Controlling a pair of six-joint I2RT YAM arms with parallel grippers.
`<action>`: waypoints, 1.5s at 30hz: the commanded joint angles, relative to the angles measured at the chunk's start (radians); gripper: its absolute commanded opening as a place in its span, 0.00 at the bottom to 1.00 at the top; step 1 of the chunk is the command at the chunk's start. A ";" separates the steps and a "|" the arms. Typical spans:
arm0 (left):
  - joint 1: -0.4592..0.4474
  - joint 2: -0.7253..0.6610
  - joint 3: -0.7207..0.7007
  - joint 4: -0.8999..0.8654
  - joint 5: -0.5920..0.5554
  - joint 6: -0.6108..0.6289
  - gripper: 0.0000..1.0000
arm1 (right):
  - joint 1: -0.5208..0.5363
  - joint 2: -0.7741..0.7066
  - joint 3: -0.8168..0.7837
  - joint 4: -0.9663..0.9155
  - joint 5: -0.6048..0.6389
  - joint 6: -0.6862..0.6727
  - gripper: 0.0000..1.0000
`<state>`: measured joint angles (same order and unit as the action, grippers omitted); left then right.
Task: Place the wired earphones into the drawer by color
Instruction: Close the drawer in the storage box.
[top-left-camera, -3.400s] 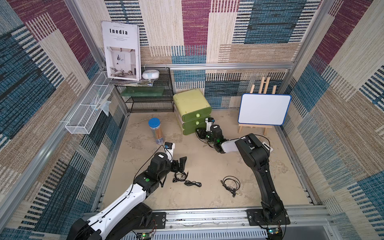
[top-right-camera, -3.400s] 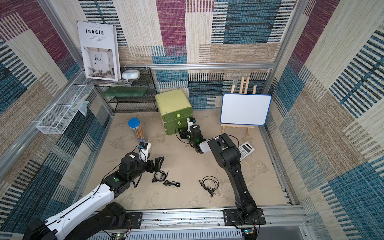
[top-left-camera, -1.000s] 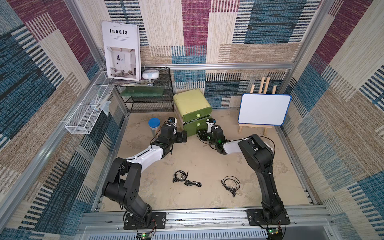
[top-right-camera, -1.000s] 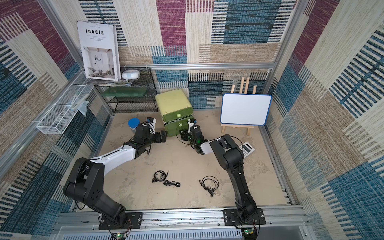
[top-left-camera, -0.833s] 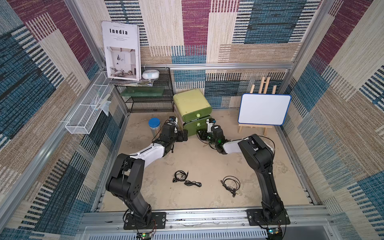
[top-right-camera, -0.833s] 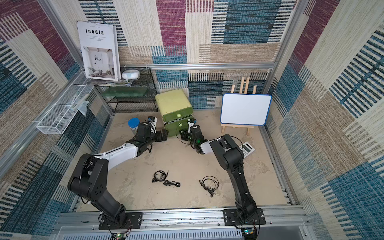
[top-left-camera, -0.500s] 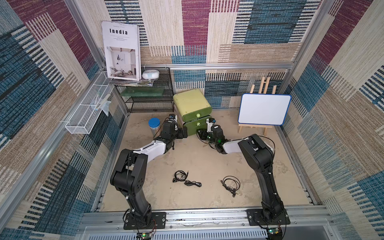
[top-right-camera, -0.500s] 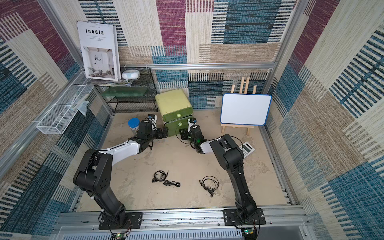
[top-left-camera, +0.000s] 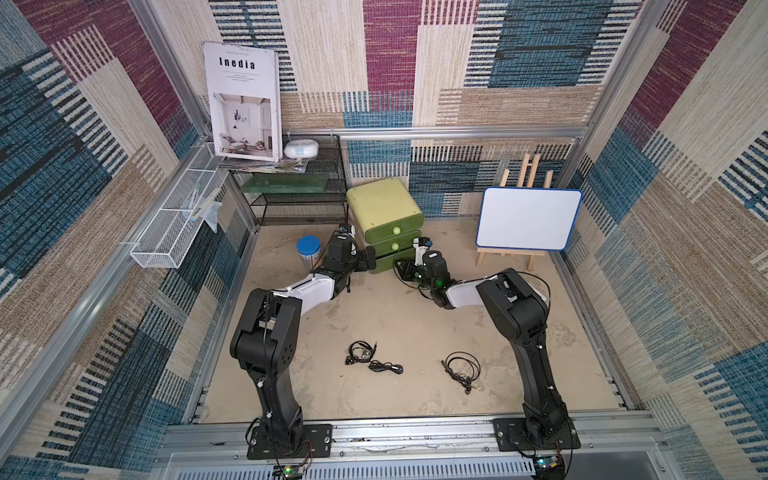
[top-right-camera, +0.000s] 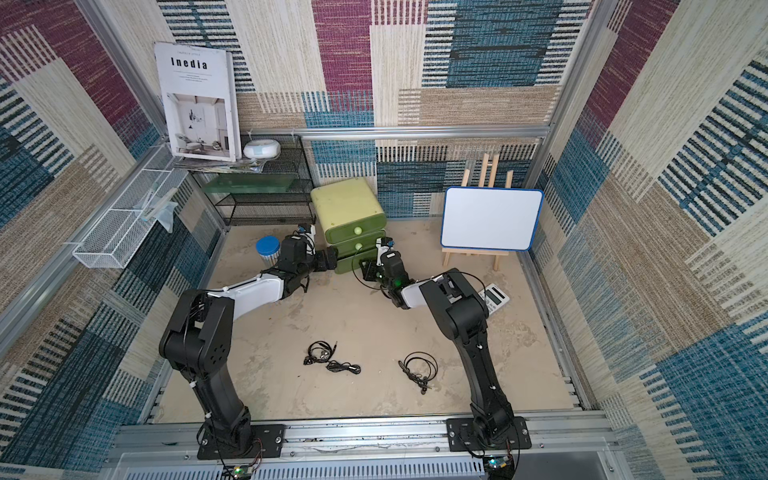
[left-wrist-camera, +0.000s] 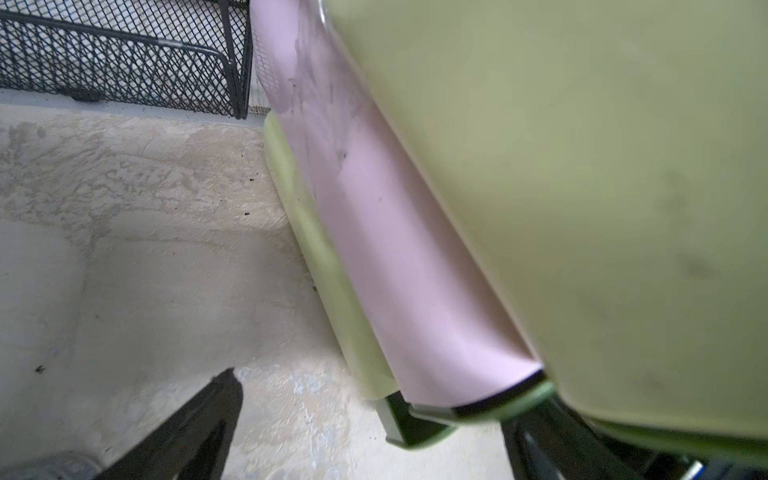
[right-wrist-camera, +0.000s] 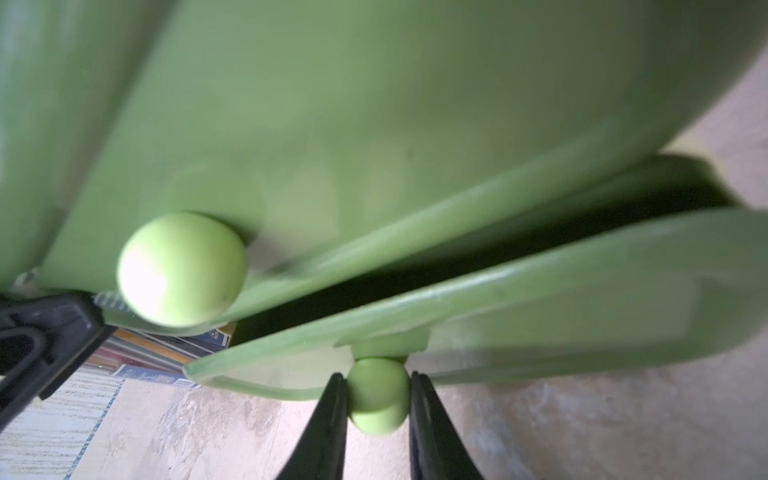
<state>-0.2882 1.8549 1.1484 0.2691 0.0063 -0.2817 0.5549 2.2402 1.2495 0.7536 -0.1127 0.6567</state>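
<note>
Your right tool (right-wrist-camera: 377, 376) is clamped on the knob (right-wrist-camera: 378, 399) of the bottom drawer (right-wrist-camera: 540, 299). That drawer stands slightly out, with a dark gap above its front edge. The right wrist view shows this grip and gap most clearly.

Your left tool (top-left-camera: 367, 261) is spread wide at the left front corner of the drawer unit (top-left-camera: 382, 203) and holds nothing. In the left wrist view one finger (left-wrist-camera: 187, 432) stands off the unit's wall, with bare counter (top-left-camera: 407, 328) between them.

The unit has three drawers. It is hemmed in at the back, with the black wire rack (top-left-camera: 299, 208) just beside it and a blue-lidded jar (top-left-camera: 308, 249) near the left tool. The whiteboard (top-left-camera: 528, 218) stands well apart to its right. A calculator (top-right-camera: 493, 296) shows in a top view beside the right arm.

The wired earphones (top-left-camera: 460, 368) lie on open counter between the two arm bases, well apart from the drawers. You can count three black bundles. Two lie just beside each other (top-left-camera: 368, 357), and the third is apart, nearer the right arm.
</note>
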 joint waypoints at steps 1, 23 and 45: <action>0.003 0.001 0.008 0.028 -0.013 -0.003 1.00 | 0.001 -0.017 -0.010 0.041 -0.003 -0.002 0.24; 0.003 -0.034 -0.013 -0.013 0.037 -0.019 1.00 | 0.002 -0.102 -0.119 0.030 -0.005 -0.005 0.24; 0.000 -0.131 -0.082 -0.031 0.093 -0.065 1.00 | 0.011 -0.188 -0.241 0.018 0.004 -0.023 0.23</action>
<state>-0.2863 1.7477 1.0790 0.2371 0.0673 -0.3332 0.5636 2.0674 1.0168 0.7528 -0.1127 0.6437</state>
